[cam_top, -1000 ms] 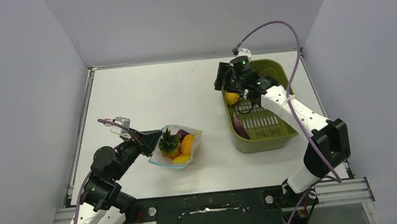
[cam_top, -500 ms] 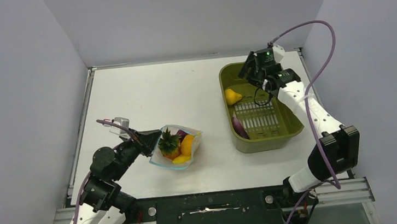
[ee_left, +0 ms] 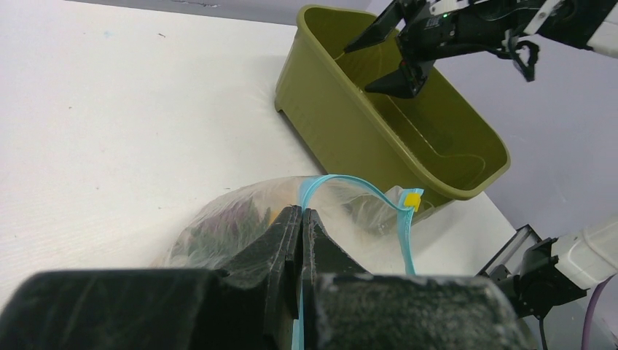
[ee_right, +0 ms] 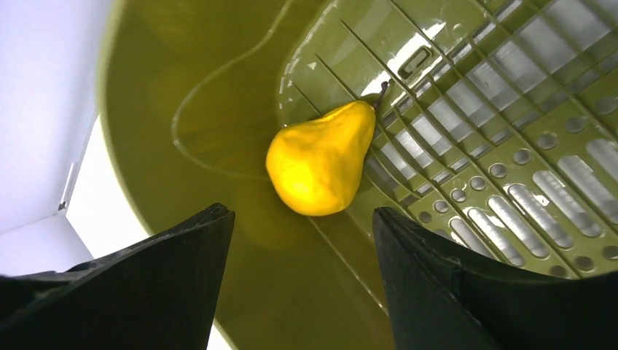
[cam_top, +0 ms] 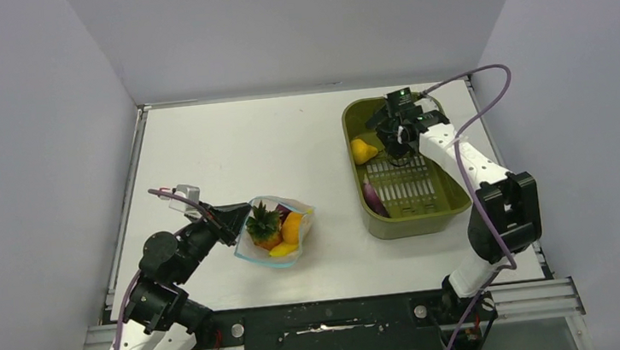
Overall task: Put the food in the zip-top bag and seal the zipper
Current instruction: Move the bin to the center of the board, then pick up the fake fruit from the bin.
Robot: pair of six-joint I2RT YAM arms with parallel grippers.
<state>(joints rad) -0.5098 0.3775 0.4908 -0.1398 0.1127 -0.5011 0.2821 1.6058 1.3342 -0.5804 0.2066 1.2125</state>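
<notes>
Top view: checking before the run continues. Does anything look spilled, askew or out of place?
Nothing stands out. The zip-top bag lies on the table with food inside, its zipper pinched by the left gripper. A yellow pear and a purple piece lie in the green basin, below the open right gripper.

Plain pale-grey panel walls (cam_top: 31,167) are boxing in a white tabletop (cam_top: 244,147), marking a robotics lab cell. An aluminium rail (cam_top: 516,297) is lining its 6 o'clock edge.

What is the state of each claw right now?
Left claw: closed on the zip-top bag, at its teal zipper.
Right claw: open, holding nothing, above the yellow pear in the green basin.
</notes>
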